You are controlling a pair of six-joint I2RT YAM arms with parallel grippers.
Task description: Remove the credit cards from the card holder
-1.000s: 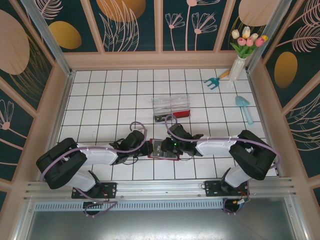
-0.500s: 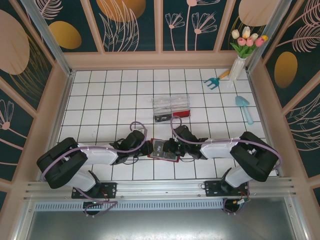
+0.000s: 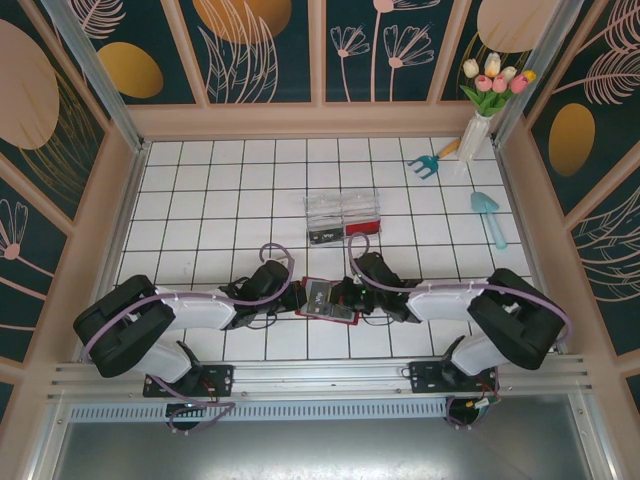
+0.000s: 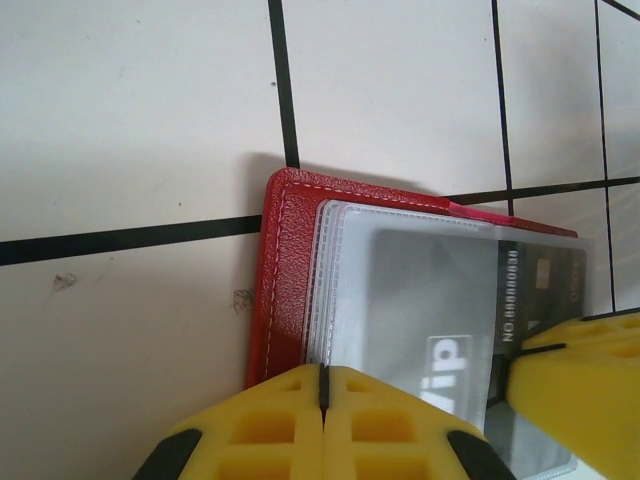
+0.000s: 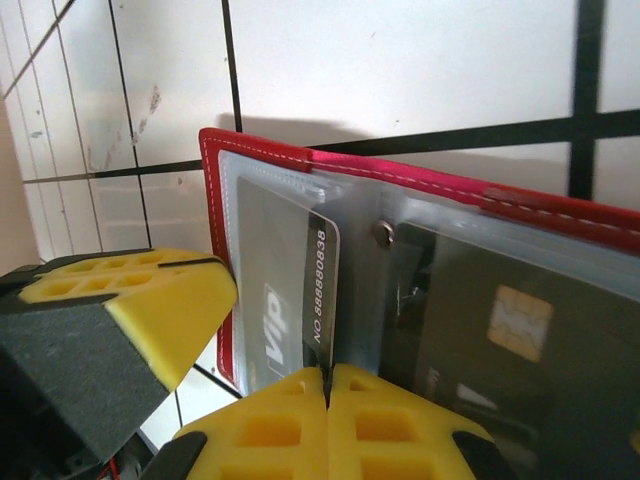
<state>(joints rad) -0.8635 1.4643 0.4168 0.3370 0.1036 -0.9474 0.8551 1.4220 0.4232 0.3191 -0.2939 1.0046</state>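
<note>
Card holder: the dark-red card holder [image 3: 322,298] lies open and flat on the white tiled table [image 3: 200,200], close to the near edge and about midway along it; the left wrist view shows its stitched red cover [image 4: 285,280] under a stack of clear sleeves.
Credit card: a grey credit card [image 5: 285,290] printed "VIP" with a row of digits sits at the sleeves on the wallet's left half, its long edge raised above the plastic; it also shows in the left wrist view [image 4: 430,300].
Second card: a darker chip card [image 5: 500,330] lies inside the sleeve on the right half.
Right gripper: the right gripper [image 5: 328,400] is at the wallet's right side [image 3: 346,297], yellow pads clenched, and the VIP card's edge runs straight into the seam between them, so it grips that card.
Left gripper: the left gripper [image 4: 323,395] is at the wallet's left edge [image 3: 297,296], pads pressed together with no gap; their tips meet the cover and sleeve edge, and whether they pinch or only press it cannot be told.
Spacing: the two grippers face each other across the wallet, very near, with the card between them.
Tray: a clear plastic tray [image 3: 343,215] stands toward the table's middle, well apart from the wallet.
Far right corner: a teal hand fork [image 3: 430,160], a teal scoop [image 3: 488,215] and a vase of tulips [image 3: 480,130].
</note>
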